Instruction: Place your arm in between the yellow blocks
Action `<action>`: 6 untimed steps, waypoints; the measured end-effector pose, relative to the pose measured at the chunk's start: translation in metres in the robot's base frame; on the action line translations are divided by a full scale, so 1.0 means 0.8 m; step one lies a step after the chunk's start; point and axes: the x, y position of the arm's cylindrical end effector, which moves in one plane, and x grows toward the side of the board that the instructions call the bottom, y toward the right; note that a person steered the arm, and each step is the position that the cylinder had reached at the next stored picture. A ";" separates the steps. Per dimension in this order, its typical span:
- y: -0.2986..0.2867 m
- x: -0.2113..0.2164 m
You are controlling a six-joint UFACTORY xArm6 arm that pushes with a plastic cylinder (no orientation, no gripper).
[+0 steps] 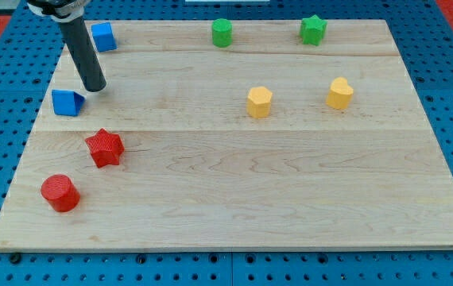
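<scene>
Two yellow blocks sit in the right half of the wooden board: a yellow hexagon [259, 102] and, to its right, a yellow heart-shaped block [339, 93]. They are apart with bare wood between them. My tip [94, 89] is far off at the view's left, just up and right of a blue block [67, 102] and below a blue cube [102, 36]. The rod leans up toward the view's top left.
A red star [104, 148] and a red cylinder [60, 193] lie at the lower left. A green cylinder [222, 32] and a green star [313, 29] sit along the top edge. The board [234, 199] rests on a blue perforated table.
</scene>
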 end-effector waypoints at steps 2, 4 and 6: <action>0.035 0.013; 0.106 0.085; 0.346 0.128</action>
